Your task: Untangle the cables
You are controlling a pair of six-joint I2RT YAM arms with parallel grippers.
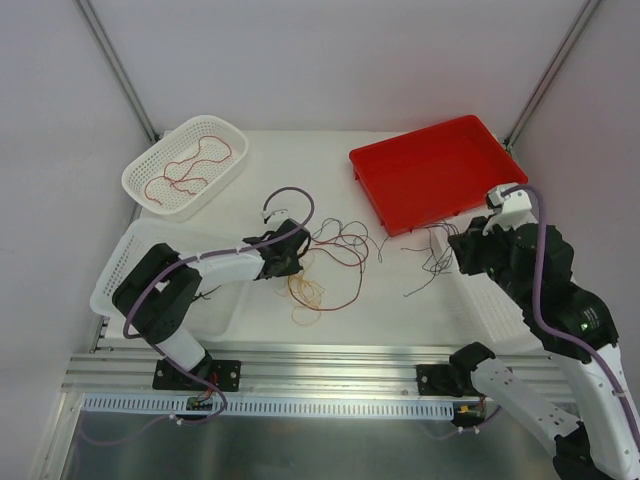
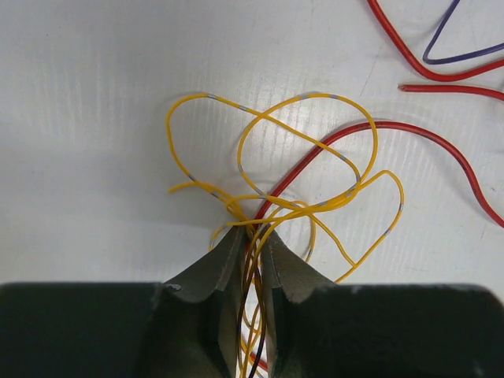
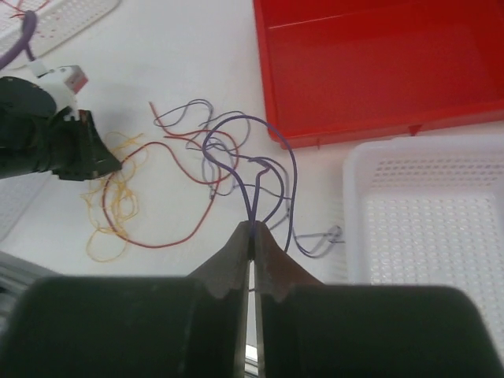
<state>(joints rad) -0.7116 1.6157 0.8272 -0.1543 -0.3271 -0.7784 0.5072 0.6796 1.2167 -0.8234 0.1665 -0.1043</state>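
Thin cables lie loose mid-table: a yellow clump (image 1: 308, 290), a red wire (image 1: 345, 275) and dark purple strands (image 1: 432, 258). My left gripper (image 1: 287, 258) is shut on a bundle of yellow wires (image 2: 307, 157) with a black and a red strand between the fingers (image 2: 224, 260); its tips (image 2: 252, 232) are just above the white surface. A long red wire (image 2: 441, 146) curves off to the right. My right gripper (image 3: 252, 230) is shut on a purple wire (image 3: 276, 134), lifted above the table, with loops hanging ahead. It shows in the top view (image 1: 458, 248).
A white basket (image 1: 150, 185) at the back left holds red wires. A red tray (image 1: 435, 170) sits at the back right. A white tray (image 1: 125, 265) lies under the left arm. Another white basket (image 3: 425, 236) sits by the right gripper.
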